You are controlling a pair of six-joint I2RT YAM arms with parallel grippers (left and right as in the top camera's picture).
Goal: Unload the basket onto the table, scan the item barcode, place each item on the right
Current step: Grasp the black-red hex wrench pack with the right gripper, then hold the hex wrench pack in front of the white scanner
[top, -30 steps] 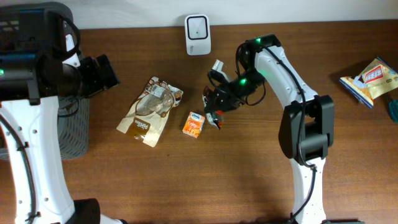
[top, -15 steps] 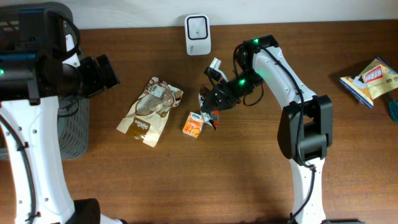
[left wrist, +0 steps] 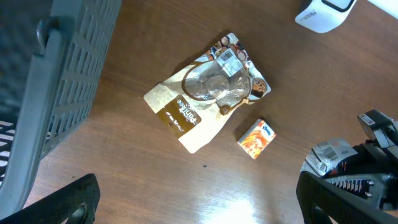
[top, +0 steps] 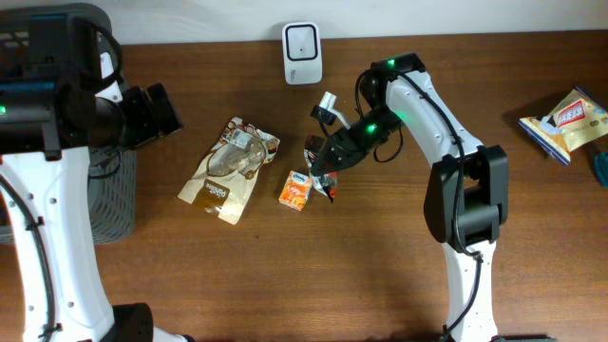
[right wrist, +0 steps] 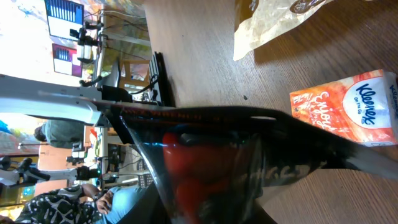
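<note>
overhead: wood table (top: 380, 275) fills the frame. landmark is the white scanner (top: 302, 40) standing at its far edge. grey mesh basket (top: 114, 199) sits far image-left of the scanner and nearer the camera, partly hidden by the left arm. left gripper (top: 163, 109) hangs image-left of the scanner, well apart from it. left wrist view shows its fingers (left wrist: 62, 202) spread wide with nothing between them, so it's released. tan snack bag (top: 228, 169) lies flat on the near-left side of the scanner, clear window and a small white label facing up. yellow-and-blue bag (top: 567, 122) lies far image-right of the scanner, by the table's edge. right gripper (top: 330, 157) is on the near side of the scanner, slightly image-right and apart from it, clenched on the dark pouch (top: 321, 176). right wrist view has that pouch (right wrist: 205, 162) stretched right across the lens, dark film with red contents. left wrist view catches a white barcode label (left wrist: 333, 151) on it. can't tell whether the pouch's lower edge touches the table. orange kleenex box (top: 296, 189) lies on the table straight out on the near side of the scanner, a bit farther out than the pouch. box-to-pouch contact, can't tell.
</note>
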